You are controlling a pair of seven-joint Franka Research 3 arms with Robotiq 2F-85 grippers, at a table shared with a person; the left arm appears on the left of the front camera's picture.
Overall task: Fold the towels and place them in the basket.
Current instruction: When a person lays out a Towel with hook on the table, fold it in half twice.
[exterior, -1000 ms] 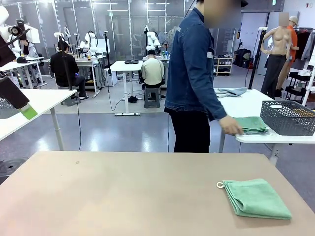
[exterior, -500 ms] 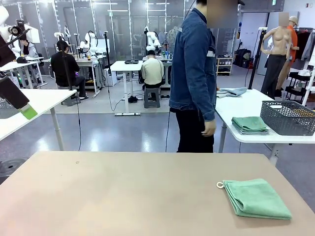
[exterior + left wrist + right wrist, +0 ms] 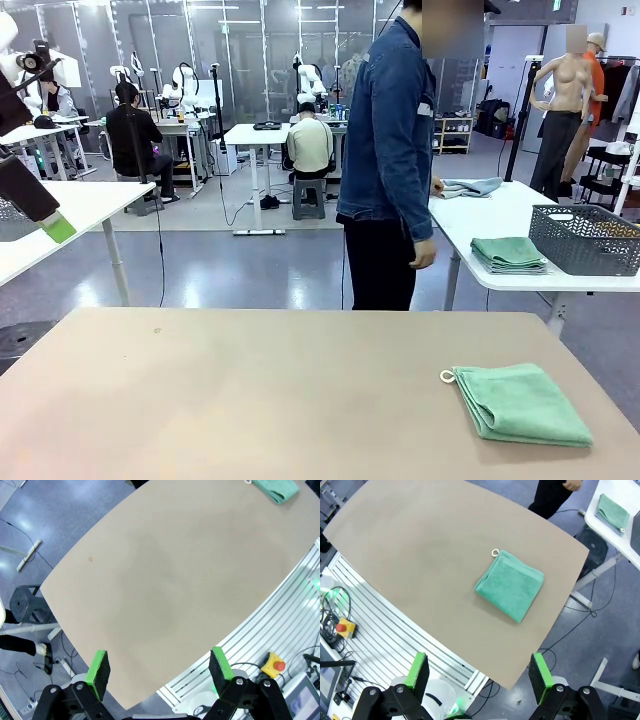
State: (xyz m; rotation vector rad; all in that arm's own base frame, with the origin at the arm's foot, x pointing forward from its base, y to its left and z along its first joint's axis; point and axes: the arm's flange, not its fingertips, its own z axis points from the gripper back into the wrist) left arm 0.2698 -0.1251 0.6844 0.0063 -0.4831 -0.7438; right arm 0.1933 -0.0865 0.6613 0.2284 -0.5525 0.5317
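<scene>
Mint green towel (image 3: 520,404): folded, lying right-front on the tan counter (image 3: 250,380), seemingly staged for pickup; basket (image 3: 585,238) well apart on the white side counter (image 3: 500,215), beside a second green towel (image 3: 510,253); left claw (image 3: 159,662) and right claw (image 3: 479,665) hover spread, empty.

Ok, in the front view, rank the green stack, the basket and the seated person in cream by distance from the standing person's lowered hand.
1. Green stack, on the side table beside the lowered hand.
2. Basket, same table, right of the stack.
3. Seated person in cream, far back, left.
</scene>
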